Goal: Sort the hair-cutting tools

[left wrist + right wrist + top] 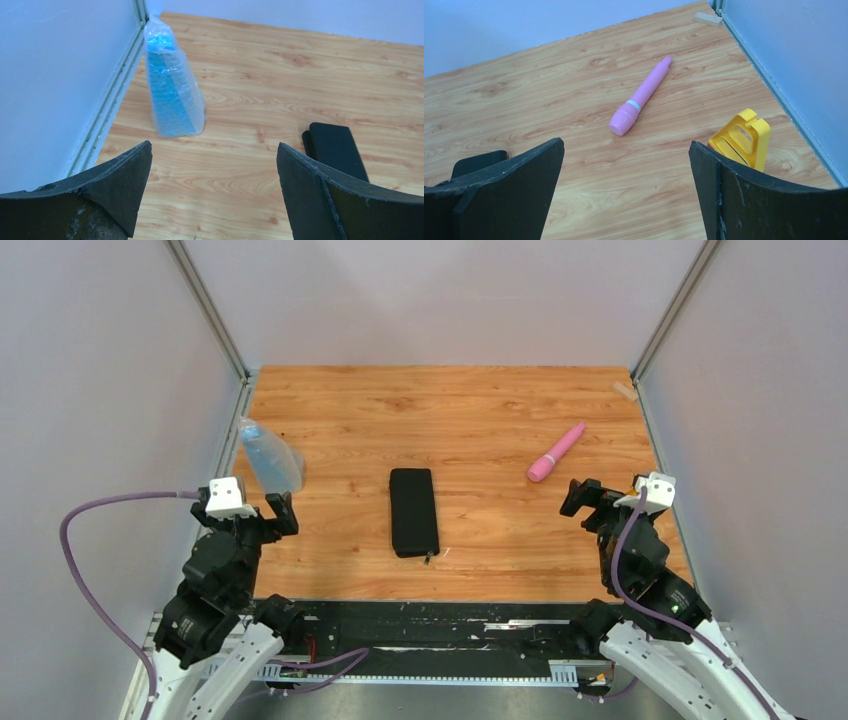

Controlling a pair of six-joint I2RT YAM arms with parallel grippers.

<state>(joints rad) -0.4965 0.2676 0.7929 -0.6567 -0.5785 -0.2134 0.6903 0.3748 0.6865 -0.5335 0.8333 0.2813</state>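
No scissors or combs show in any view. A closed black zip case (413,511) lies flat at the middle of the wooden table; it also shows in the left wrist view (334,147) and the right wrist view (476,162). My left gripper (266,517) hovers at the near left, open and empty (215,147), left of the case. My right gripper (590,502) hovers at the near right, open and empty (626,142), right of the case.
A translucent blue bottle (268,458) (172,85) stands by the left wall. A pink tapered tool (557,451) (640,96) lies at the right. A yellow plastic piece (741,140) stands by my right finger. A small beige block (625,391) sits in the far right corner.
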